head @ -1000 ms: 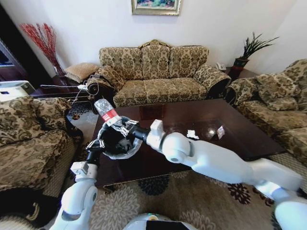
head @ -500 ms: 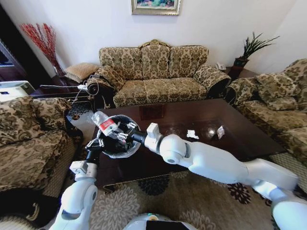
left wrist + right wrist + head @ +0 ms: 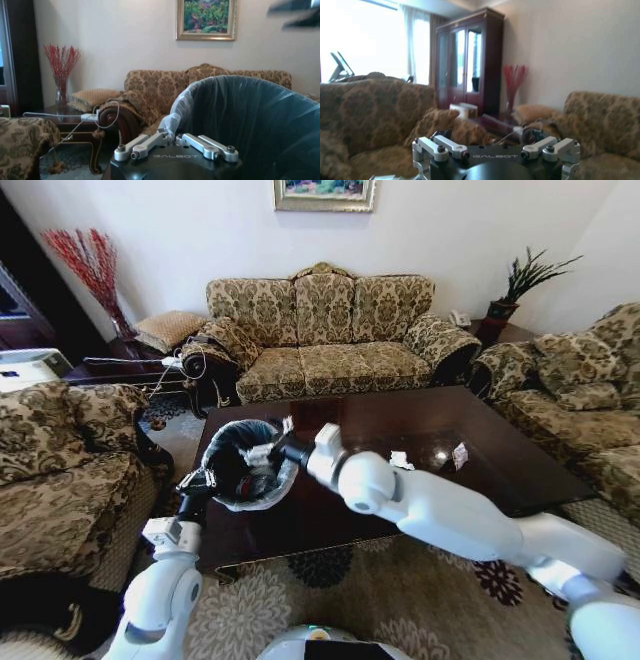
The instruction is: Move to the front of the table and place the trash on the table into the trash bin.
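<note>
My left gripper (image 3: pixel 200 480) is shut on the near rim of the trash bin (image 3: pixel 243 438), a round bin with a clear bag, and holds it above the table's left end. The left wrist view has the bin's dark wall (image 3: pixel 250 120) right behind the folded left gripper (image 3: pixel 175 144). My right gripper (image 3: pixel 272 442) hovers open over the bin's mouth with nothing between its fingers (image 3: pixel 431 148). More trash lies on the dark glossy table (image 3: pixel 350 420): a white paper wad (image 3: pixel 401 461) and a pinkish-white wrapper (image 3: pixel 460 455), both beyond my right arm.
Patterned sofas stand behind the table (image 3: pixel 325 330), at the left (image 3: pixel 60 470) and at the right (image 3: pixel 580 400). A side table with cables (image 3: pixel 130 365) and a potted plant (image 3: pixel 510 295) sit in the far corners. A patterned rug lies under the table.
One second ago my right gripper held a clear red-label bottle above the bin. It lowered the bottle into the bin's mouth, and now the gripper is open and the bottle is gone from it.
</note>
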{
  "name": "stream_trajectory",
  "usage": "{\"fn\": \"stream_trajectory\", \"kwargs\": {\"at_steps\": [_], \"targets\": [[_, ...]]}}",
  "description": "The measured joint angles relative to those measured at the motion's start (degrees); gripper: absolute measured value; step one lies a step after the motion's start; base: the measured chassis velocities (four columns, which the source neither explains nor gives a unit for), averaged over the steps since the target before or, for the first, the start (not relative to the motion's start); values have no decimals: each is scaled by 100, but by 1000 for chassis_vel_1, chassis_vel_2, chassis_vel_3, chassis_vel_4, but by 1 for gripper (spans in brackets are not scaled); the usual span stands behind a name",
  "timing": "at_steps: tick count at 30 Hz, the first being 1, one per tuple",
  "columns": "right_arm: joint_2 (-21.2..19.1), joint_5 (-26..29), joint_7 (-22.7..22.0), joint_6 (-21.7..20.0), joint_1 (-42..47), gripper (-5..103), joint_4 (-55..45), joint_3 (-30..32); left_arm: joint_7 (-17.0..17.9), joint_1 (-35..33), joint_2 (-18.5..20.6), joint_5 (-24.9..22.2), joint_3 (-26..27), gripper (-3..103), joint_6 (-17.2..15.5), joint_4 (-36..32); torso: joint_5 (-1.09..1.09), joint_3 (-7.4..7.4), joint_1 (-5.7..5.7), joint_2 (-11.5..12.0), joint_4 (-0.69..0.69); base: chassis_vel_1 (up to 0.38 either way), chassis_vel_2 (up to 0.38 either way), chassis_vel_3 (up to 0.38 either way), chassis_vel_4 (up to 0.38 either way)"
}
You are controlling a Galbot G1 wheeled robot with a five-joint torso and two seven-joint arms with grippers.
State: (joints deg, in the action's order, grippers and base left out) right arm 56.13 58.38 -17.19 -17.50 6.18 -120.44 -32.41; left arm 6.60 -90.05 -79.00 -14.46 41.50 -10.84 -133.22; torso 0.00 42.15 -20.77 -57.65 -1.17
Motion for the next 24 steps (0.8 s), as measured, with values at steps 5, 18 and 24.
{"fn": "stream_trajectory", "kwargs": {"at_steps": [5, 18, 24], "targets": [[-596, -145, -232, 46, 201, 100, 31, 478, 159, 19, 79, -2, 60, 2, -135, 44, -1, -1, 0, 0, 0, 0, 0, 0, 0], [-1013, -1391, 34, -140, 3208, 100, 1087, 2531, 668, 30, 242, -148, 299, 2, -294, -49, 0, -1, 0, 0, 1, 0, 0, 0, 0], [-746, -1748, 222, -161, 4349, 100, 1156, 3229, 795, 0, 336, -218, 355, 2, -451, -109, 0, -1, 0, 0, 1, 0, 0, 0, 0]]}}
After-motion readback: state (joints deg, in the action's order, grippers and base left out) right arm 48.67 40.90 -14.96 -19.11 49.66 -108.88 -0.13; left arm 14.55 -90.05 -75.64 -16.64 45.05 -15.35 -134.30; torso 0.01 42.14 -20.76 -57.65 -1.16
